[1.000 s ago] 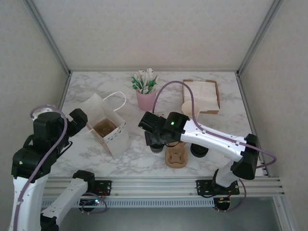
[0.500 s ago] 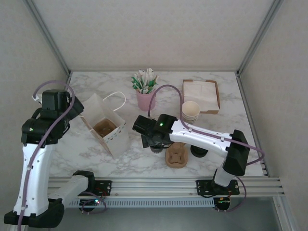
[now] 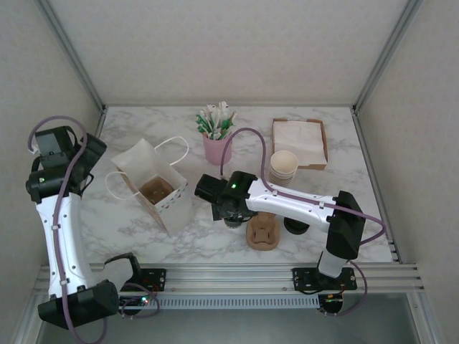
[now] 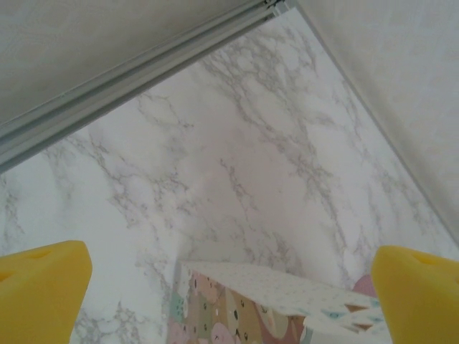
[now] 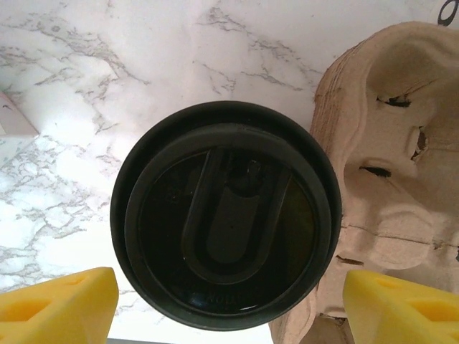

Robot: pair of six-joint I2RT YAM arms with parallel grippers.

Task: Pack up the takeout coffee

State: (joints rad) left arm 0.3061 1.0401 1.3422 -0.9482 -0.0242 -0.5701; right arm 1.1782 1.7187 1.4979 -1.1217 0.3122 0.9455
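Wrist cameras reveal the takeout coffee [image 5: 228, 233] flanked by the released right tool [image 5: 229, 307]; left tool [image 4: 229, 287] gapes empty.

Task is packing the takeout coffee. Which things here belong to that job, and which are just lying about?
In the job: takeout coffee, open paper bag, right gripper, jaws open over it.
Lying about: stack of lidless cups, loose black lid, pink cup of sachets, napkin tray, cardboard carrier (perhaps).
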